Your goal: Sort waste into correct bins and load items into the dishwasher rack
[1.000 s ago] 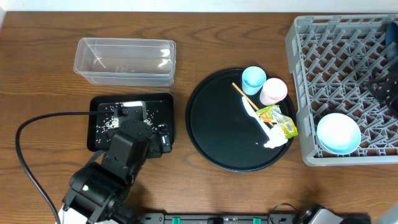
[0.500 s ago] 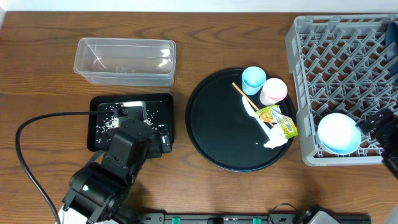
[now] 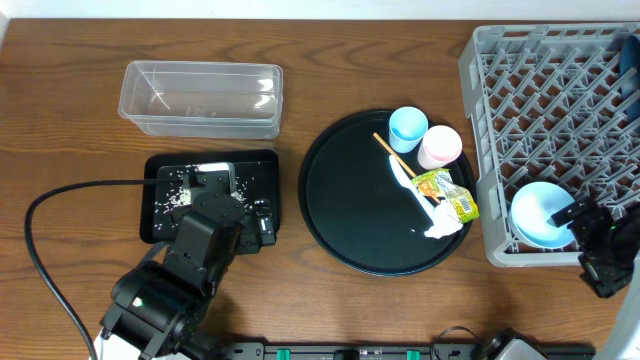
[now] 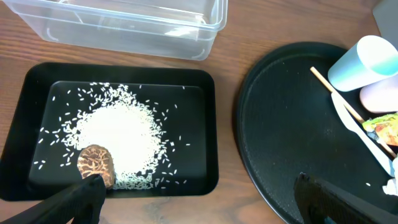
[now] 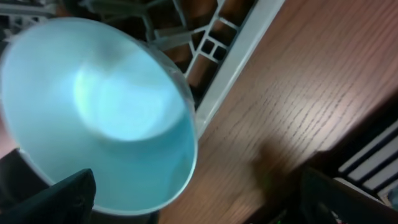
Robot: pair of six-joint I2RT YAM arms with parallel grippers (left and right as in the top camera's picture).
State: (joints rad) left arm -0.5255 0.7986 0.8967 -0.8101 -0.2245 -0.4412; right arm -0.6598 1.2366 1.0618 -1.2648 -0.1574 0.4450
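Note:
The pale bowl (image 3: 540,214) sits in the front left corner of the grey dishwasher rack (image 3: 556,110); it fills the right wrist view (image 5: 106,112). My right gripper (image 3: 586,240) is open at the rack's front edge, one finger at the bowl's rim. My left gripper (image 4: 199,208) is open and empty, above the front edge of the shallow black tray (image 4: 211,124), which holds rice grains (image 4: 121,134) and the brown lump (image 4: 96,164). The light-blue cup (image 3: 407,127), pink cup (image 3: 440,147), yellow-green wrapper (image 3: 449,193) and white napkin (image 3: 441,226) lie on the round black tray (image 3: 350,200).
The clear tub (image 3: 200,97) stands behind the shallow black tray (image 3: 258,170). A thin wooden stick (image 3: 391,150) lies on the round tray. A blue sliver (image 3: 629,65) shows at the rack's far right edge. A black cable (image 3: 60,200) loops at the left.
My right gripper has moved from over the rack's right side toward the front, ending at the rack's front edge beside the bowl. The left arm has not moved.

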